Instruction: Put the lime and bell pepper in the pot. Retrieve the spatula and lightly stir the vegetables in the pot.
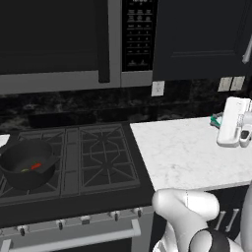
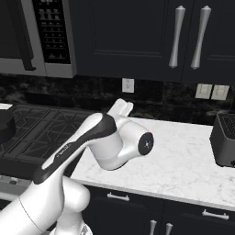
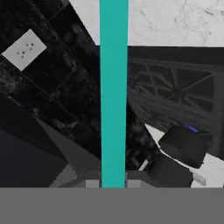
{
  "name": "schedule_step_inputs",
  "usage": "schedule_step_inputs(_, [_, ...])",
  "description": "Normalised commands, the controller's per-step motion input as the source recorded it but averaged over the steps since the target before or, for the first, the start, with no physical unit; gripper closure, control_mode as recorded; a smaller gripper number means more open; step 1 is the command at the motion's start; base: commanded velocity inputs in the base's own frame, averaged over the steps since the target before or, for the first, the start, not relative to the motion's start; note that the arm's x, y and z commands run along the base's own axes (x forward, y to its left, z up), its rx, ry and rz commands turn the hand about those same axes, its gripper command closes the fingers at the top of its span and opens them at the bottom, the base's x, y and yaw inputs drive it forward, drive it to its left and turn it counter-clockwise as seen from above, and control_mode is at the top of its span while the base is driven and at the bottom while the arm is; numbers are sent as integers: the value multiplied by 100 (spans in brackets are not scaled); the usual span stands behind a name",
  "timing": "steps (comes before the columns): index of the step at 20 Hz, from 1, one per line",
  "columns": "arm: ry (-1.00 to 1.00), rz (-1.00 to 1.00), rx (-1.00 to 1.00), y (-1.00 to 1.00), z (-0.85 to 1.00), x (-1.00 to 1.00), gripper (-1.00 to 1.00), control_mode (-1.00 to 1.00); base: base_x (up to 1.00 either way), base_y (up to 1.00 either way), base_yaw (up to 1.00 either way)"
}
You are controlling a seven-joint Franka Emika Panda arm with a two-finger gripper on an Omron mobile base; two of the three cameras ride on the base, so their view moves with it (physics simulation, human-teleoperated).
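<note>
The black pot (image 1: 27,165) sits on the stove's front left burner. Inside it lie the red bell pepper (image 1: 36,166) and the small yellowish-green lime (image 1: 24,170), side by side. My gripper (image 1: 220,121) hovers above the white counter at the far right, well away from the pot. It is shut on the spatula (image 3: 113,87), whose teal handle runs straight up from between my fingertips (image 3: 133,183) in the hand view. A short teal piece of the spatula (image 1: 215,119) pokes out to the left of the hand.
The gas stove (image 1: 98,157) has dark grates, with a microwave (image 1: 59,44) above it. The white marble counter (image 2: 183,160) stretches to the right and holds a dark toaster (image 2: 225,140). A wall outlet (image 1: 157,88) is on the backsplash, under dark upper cabinets (image 2: 151,36).
</note>
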Motion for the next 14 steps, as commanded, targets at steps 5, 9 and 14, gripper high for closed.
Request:
schedule_step_inputs(5, [37, -23, 59, 4, 31, 0, 100, -100, 0, 0, 0])
schedule_step_inputs(9, [34, -22, 64, 0, 6, 0, 100, -100, 0, 0, 0])
schedule_step_inputs(14, [20, -8, 34, -2, 8, 8, 100, -100, 0, 0, 0])
